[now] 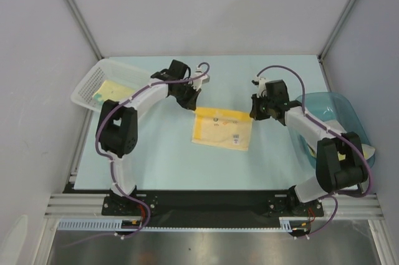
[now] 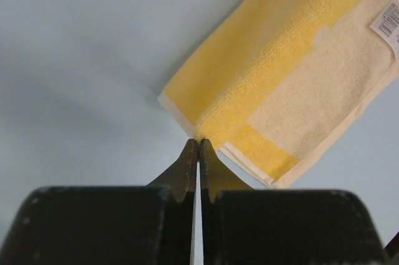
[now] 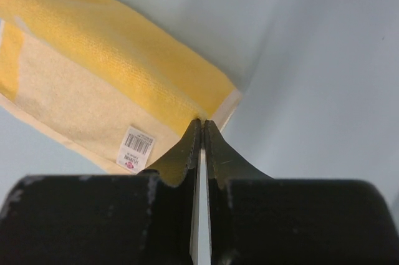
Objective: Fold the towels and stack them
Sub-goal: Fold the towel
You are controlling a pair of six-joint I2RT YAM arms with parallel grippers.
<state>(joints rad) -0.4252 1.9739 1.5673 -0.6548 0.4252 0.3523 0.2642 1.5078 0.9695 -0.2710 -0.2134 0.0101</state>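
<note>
Yellow terry cloth is pinched in both of my claws. The towel [image 1: 221, 129] lies on the pale tabletop [image 1: 156, 159], spread between the two claws, with its long axis running from my left claw [image 1: 193, 104] across to my right claw [image 1: 254, 114]. The right end sits a little nearer my bases than the left. My left claw is clamped on the far left corner. In that wrist's view the fingertips are pressed together right where the folded edge ends, and the cloth runs away from them up and to the right. My right claw is closed the same way on the far right corner, with the cloth running off up and to the left.

A deeper yellow band lies along the far long edge, the one both claws hold. Towards my bases from it the cloth turns pale cream. A small white barcode label [image 3: 137, 146] sits on the cream part, just left of my right fingertips.

Out to the left of my left claw stands a white mesh basket [image 1: 87, 87] with pale yellow cloth in it. Off to the right of my right claw is a blue tub [image 1: 336, 106].
</note>
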